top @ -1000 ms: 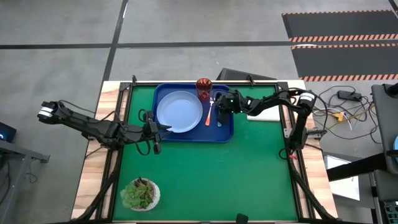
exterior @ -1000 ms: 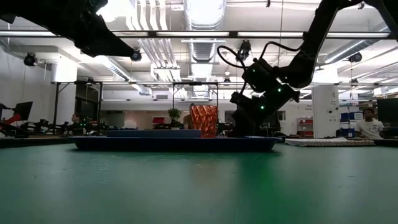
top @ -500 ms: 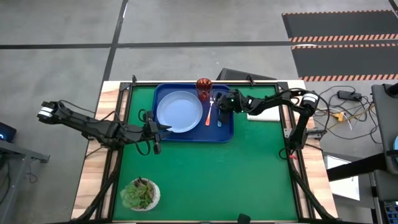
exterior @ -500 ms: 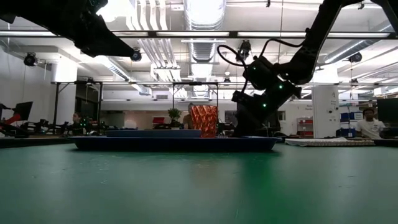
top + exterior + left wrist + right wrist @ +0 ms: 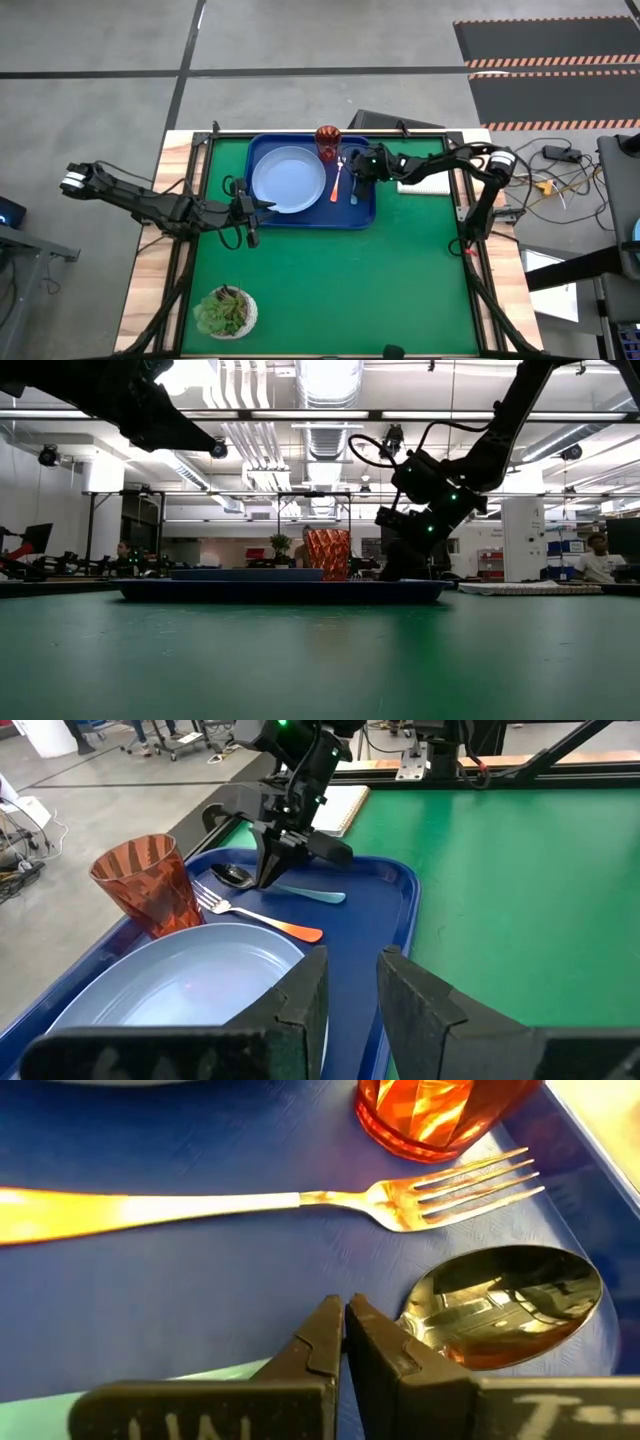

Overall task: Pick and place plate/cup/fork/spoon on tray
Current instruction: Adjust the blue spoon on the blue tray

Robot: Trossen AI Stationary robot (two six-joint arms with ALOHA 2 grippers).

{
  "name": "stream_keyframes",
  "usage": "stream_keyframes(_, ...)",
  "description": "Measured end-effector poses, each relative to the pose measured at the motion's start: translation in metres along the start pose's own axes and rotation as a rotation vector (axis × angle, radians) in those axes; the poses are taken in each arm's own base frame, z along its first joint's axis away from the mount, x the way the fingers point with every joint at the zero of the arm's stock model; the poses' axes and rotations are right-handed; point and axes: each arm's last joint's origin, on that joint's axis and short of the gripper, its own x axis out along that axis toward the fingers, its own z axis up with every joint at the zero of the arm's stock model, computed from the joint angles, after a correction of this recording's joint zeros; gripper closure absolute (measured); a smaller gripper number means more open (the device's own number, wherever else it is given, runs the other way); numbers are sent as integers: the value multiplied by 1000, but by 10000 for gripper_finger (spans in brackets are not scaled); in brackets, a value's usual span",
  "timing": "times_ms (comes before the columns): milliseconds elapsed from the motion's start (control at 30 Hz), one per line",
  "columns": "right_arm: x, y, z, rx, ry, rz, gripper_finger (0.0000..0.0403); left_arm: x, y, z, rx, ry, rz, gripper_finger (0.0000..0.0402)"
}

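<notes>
Look at your right tool (image 5: pixel 357 178): its two fingers (image 5: pixel 345 1342) are pressed tight together with nothing between them, and it hangs low over the blue tray (image 5: pixel 365 215), right above the spoon (image 5: pixel 353 192). A moment ago it sat down on the spoon; now it has lifted a little and its arm has drawn back a bit toward the right side of the table (image 5: pixel 330 280). The spoon has stayed flat in the tray, its shiny bowl near the cup (image 5: pixel 327 141) and its light-blue handle pointing the other way. The fork (image 5: pixel 336 180) lies just beside the spoon, with its tines close to the cup and its orange handle next to the plate (image 5: pixel 288 179). The plate fills the left half of the tray, and the red cup stands upright at the tray's far edge. None of these have moved. Your left tool (image 5: pixel 252 208) has not moved either; it waits by the tray's left side, near the plate's rim, with its fingers (image 5: pixel 300 1005) a narrow gap apart and holding nothing. A small potted plant (image 5: pixel 225 312) sits at the near left corner of the table
</notes>
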Motion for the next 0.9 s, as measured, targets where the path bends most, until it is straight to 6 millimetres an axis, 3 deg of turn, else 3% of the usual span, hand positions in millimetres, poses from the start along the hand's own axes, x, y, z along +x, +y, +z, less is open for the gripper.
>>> stream_keyframes(300, -11, 2, 8, 30, -31, 41, 394, 0, 0, 0, 0, 0, 0, 332)
stream_keyframes(567, -12, 18, 4, 42, 38, 139, 394, 0, 0, 0, 0, 0, 0, 332)
stream_keyframes(900, -13, 19, 1, 39, 79, 124, 394, 0, 0, 0, 0, 0, 0, 332)
